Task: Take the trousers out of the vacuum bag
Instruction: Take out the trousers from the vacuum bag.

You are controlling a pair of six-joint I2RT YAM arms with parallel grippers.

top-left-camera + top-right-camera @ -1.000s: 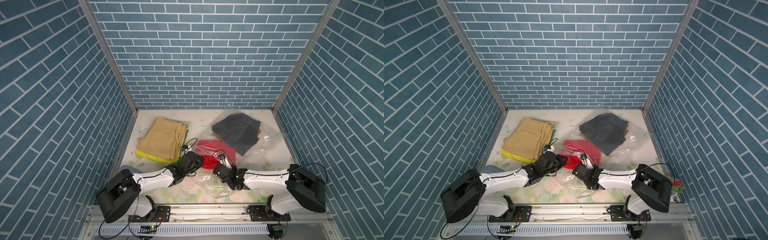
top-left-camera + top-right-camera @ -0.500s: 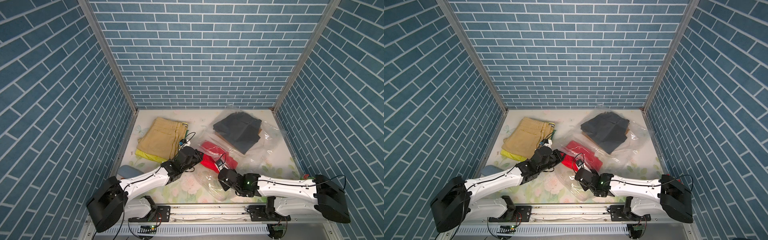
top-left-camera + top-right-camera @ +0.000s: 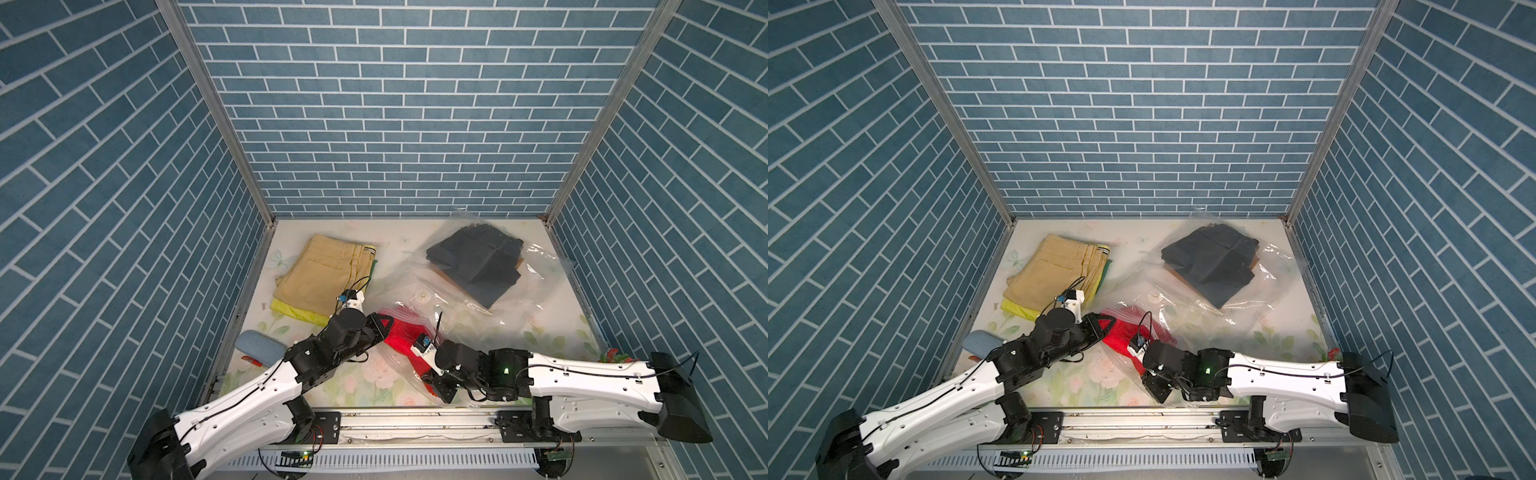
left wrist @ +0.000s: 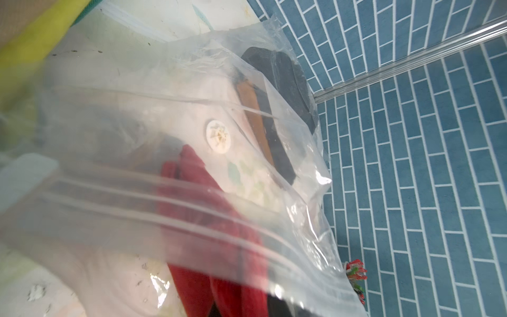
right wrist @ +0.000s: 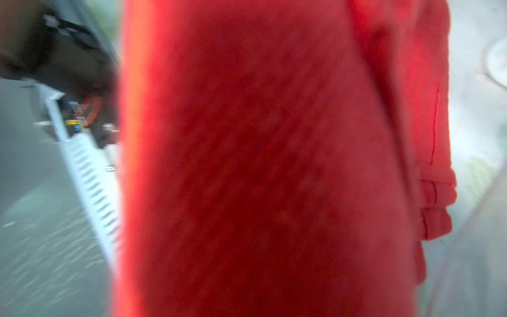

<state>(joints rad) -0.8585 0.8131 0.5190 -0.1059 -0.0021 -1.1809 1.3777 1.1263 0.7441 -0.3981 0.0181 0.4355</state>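
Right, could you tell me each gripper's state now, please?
Left gripper: shut on the red trousers.
Right gripper: shut on the red trousers.

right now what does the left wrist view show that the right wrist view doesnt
Only the left wrist view shows the black trousers with a brown pair under them inside the bag, the bag's zip strip, a yellow pair outside it, and the brick wall.

Only the right wrist view shows the slotted white rail at the table's front, blurred.

Both show the red trousers, which nearly fill the right wrist view, and the bag's round white valve, cut off at the edge there.
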